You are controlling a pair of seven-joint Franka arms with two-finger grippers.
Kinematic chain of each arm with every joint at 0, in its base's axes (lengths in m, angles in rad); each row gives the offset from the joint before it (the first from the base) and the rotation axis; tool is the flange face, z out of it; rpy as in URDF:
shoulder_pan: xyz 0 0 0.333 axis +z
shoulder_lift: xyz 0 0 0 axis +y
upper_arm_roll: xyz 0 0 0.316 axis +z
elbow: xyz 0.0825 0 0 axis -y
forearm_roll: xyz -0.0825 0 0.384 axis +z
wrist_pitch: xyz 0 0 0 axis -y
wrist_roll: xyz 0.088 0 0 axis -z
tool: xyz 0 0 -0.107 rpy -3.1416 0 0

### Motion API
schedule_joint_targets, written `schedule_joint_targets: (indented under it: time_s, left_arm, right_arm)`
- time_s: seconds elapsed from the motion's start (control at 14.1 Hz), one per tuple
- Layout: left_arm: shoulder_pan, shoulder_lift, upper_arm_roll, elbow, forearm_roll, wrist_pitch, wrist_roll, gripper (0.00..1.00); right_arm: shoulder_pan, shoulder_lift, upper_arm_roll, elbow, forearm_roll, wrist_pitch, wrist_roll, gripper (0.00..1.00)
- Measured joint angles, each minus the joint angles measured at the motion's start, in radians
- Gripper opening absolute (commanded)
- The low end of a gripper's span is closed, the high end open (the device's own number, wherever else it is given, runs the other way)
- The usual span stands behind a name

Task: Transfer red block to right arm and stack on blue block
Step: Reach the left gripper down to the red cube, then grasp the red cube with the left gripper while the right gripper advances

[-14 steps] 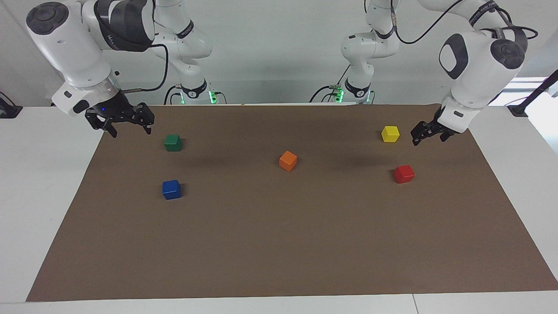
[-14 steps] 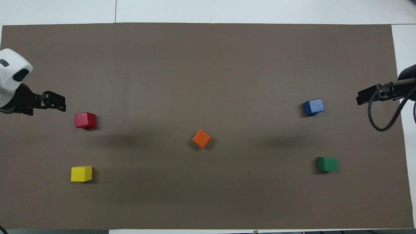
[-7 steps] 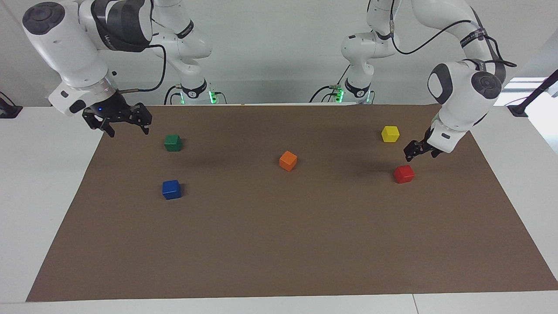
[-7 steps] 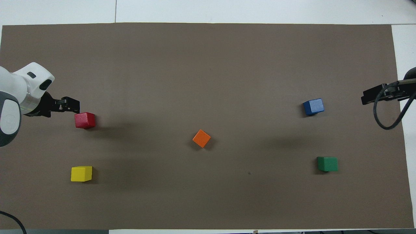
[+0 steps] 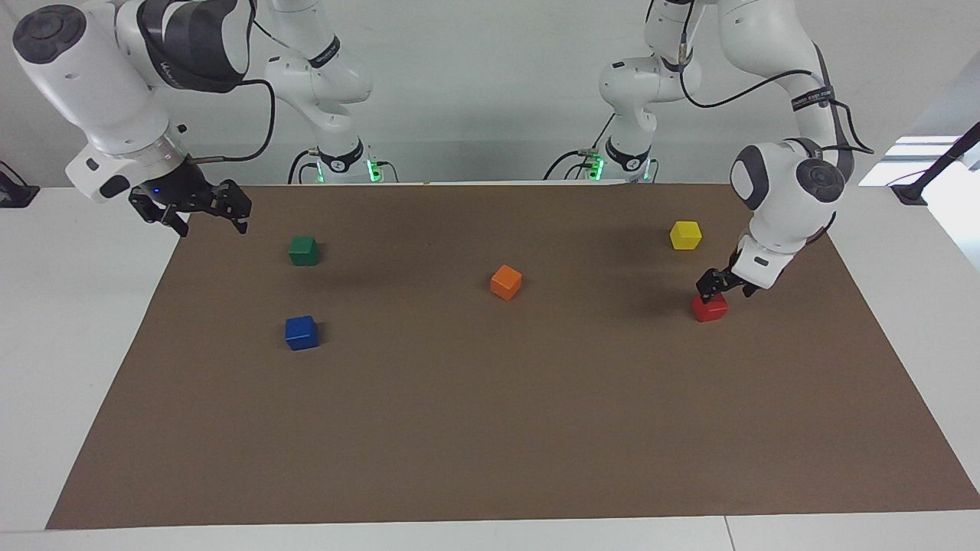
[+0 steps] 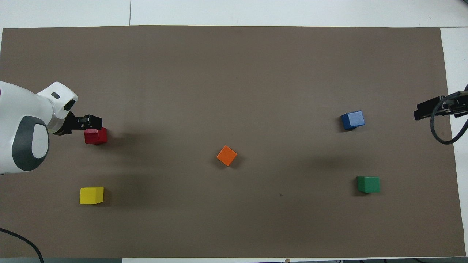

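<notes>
red block [image 5: 710,308]: sits on brown mat [image 5: 490,428], toward left arm's end of the surface; farther from robots than yellow block, w/ a gap between them.
left tool [image 5: 712,289]: right over red block, tips at the block's top edge on the side away from robots; in overhead view the black tip overlaps the block's upper edge. Contact w/ block: can't tell. Block still flat on mat, not lifted.
left tool state: fingers spread, nothing pinched.
left arm [image 5: 781,207]: bends down from its base, wrist angled steeply toward red block.
yellow block [image 5: 685,235]: nearer robots than red block, same end of mat, apart from left tool.
orange block [image 5: 505,282]: approx. mid-mat, turned so a corner faces the cams; well apart from red block.
blue block [image 5: 302,333]: toward right arm's end of the surface, on mat, nothing on top; approx. as far from robots as red block, w/ orange block between them.
green block [image 5: 303,250]: nearer robots than blue block, same end.
right tool [image 5: 203,216]: up in the air over the mat's edge at right arm's end, near the middle of that edge; well apart from green & blue blocks.
right tool state: fingers spread, empty.
right arm [image 5: 115,84]: moving.
surface [image 5: 69,306]: white, shows around the mat on all sides.
</notes>
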Motion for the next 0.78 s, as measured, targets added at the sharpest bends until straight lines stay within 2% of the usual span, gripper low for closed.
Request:
schedule_joint_targets:
  time_s: [0.28,0.78]
  left_arm:
    - [0.0,0.01,0.001,-0.035,0.0,0.052,0.0,1.0]
    - [0.0,0.028,0.001,-0.105,0.0,0.134,0.0,1.0]
  right_arm:
    - [-0.005,0.001,0.001,-0.019,0.248,0.021,-0.009,1.0]
    - [-0.073,0.017,-0.008,-0.226,0.816,0.019,-0.228,1.0]
